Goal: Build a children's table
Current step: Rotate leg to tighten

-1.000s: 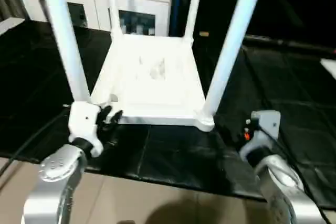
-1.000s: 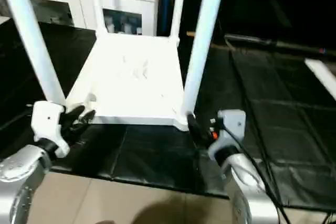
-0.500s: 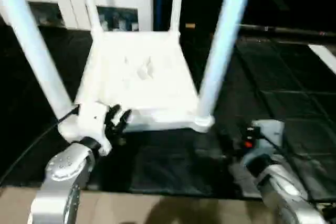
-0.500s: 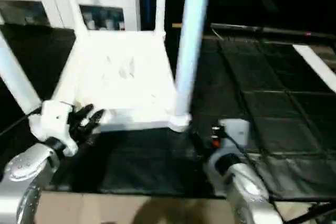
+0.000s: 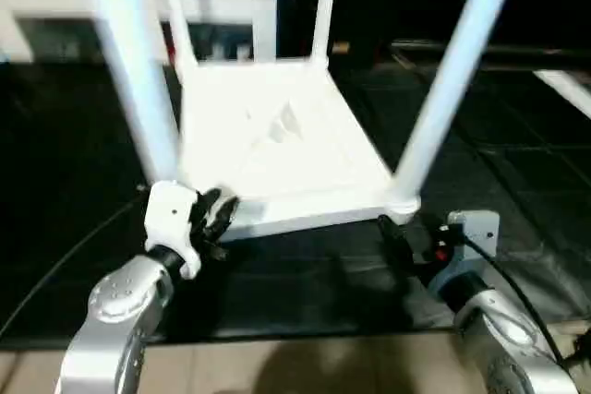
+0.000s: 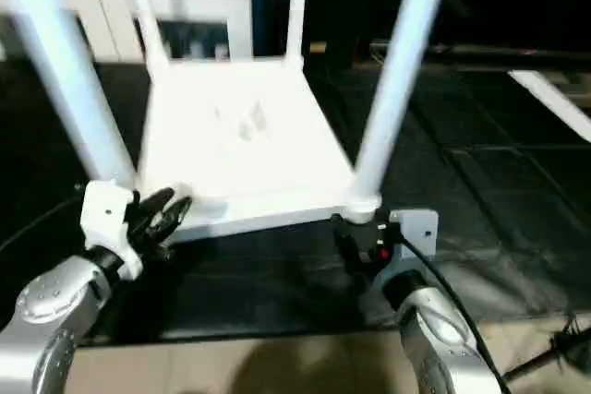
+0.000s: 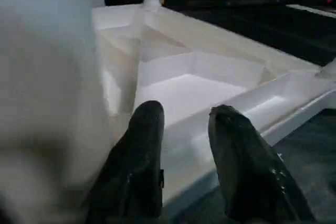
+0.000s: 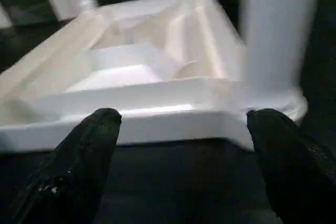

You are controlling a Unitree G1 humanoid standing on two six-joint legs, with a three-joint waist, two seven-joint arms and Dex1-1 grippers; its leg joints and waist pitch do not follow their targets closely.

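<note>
The children's table lies upside down, legs up. Left hand at 8 o'clock is parted at its rim; right hand at 5 o'clock gapes wide, empty

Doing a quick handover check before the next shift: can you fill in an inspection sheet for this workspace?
Surface: black mat on the floor, creased.
Job's things: children's table upside down, all four legs standing in the corner sockets.
Clutter: nothing seen.
Grippers: left pincer at the top's near edge by the near-left leg, fingers straddling the rim; right pincer open, just short of the near-right corner.
Cables: black cable running to the left wrist; another along the right forearm.
Surroundings: white glass-door cabinet behind.
</note>
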